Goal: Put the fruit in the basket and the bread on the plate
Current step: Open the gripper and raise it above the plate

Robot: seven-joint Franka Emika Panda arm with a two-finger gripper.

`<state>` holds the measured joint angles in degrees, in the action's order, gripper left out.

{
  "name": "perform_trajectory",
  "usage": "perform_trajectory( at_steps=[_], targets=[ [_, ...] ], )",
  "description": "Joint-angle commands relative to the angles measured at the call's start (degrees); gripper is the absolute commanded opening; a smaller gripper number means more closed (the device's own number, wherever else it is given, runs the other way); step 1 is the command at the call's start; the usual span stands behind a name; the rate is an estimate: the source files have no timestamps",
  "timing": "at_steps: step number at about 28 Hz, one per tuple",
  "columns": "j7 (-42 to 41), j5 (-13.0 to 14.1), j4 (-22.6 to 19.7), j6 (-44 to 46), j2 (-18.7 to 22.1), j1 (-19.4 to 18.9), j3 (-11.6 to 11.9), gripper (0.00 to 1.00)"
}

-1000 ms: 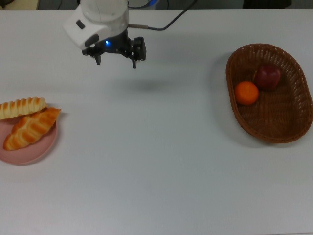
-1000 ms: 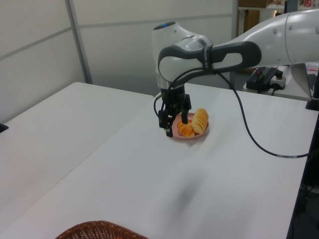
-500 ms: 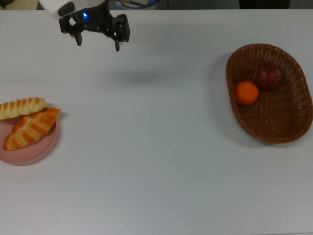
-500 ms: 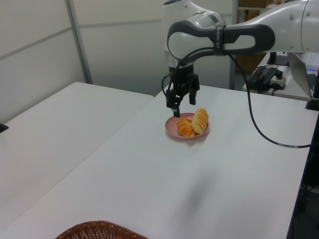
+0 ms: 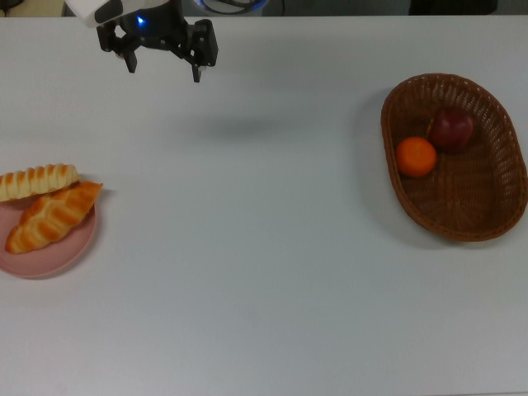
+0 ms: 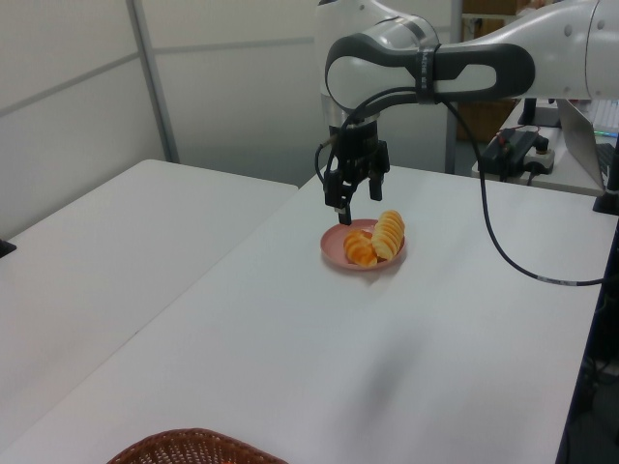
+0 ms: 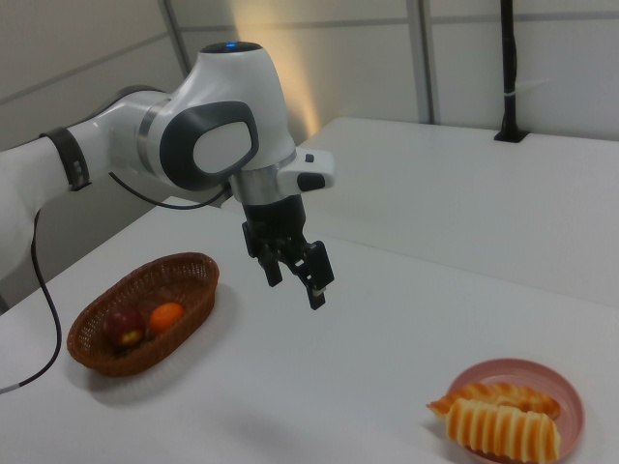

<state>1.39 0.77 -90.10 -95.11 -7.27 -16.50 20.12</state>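
The top view shows the whole wicker basket (image 5: 455, 157) at the top view's right, with the orange (image 5: 416, 157) and the dark red apple (image 5: 450, 129) lying inside it, close together. The left view shows only a piece of the basket rim at its near edge, and no fruit. At the top view's left, the pink plate (image 5: 58, 256) is cut by the picture edge; the braided loaf (image 5: 52, 216) lies on it and the ridged roll (image 5: 37, 181) rests across its far rim, touching the loaf. The right view shows most of the plate.

The surface (image 5: 264, 272) is white and plain. The left view and the right view show pale wall panels behind and a second white table beside it.

The white arm reaches over the surface with the claw (image 5: 162, 69) pointing down, high above it, its two fingers spread apart and holding nothing. It hangs well apart from the basket and nearer the plate.
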Motion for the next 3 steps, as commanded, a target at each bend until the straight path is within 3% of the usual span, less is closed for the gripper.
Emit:
perform_trajectory(
  at_steps=[1,3],
  targets=[
    [-1.12,-0.85,0.54,1.59,0.24,-0.03,0.36,1.0],
    [-1.12,-0.77,0.54,1.59,0.24,-0.03,0.36,1.0]
  ],
)
